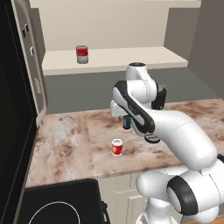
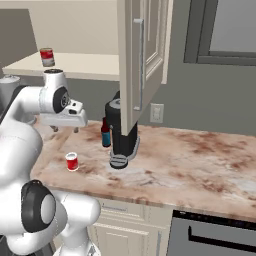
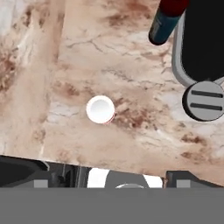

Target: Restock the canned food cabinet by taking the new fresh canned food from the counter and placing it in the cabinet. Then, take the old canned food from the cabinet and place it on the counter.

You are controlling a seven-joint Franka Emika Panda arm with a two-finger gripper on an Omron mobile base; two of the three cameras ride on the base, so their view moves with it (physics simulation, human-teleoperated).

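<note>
- The room is a kitchen with a grey wall behind a long bench (image 2: 210, 160) of mottled brown-and-cream stone; white panelled base cabinets (image 2: 125, 230) stand under it.
- A black cooktop (image 1: 61, 203) lies at the near left end of the bench in the left base view, and a tall dark appliance (image 1: 11, 109) fills that view's left edge.
- Above the bench hangs the beige wall cabinet (image 1: 113, 59), open, with a plain back wall and a long pale shelf board; its door (image 2: 142, 55) swings out over the bench in the right base view.
- A dark coffee machine (image 2: 121, 135) stands on the bench below that door, with a small blue bottle with a red cap (image 2: 105, 132) just beside it.
- The old can (image 1: 82, 54), dark red in the middle with dull grey ends, stands upright on the cabinet shelf toward its left.
- The new red can (image 1: 117, 147) with its white top stands upright on the bench, near the front edge and apart from the bottle and the machine.
- The pincer (image 2: 65, 129) hangs above the bench, pointing down; the red can is below it and a little nearer the front edge, not touching.
- From the hand view the can's white top (image 3: 100, 109) lies just beyond the fingertips (image 3: 26, 168), which stand wide apart with nothing between them.
</note>
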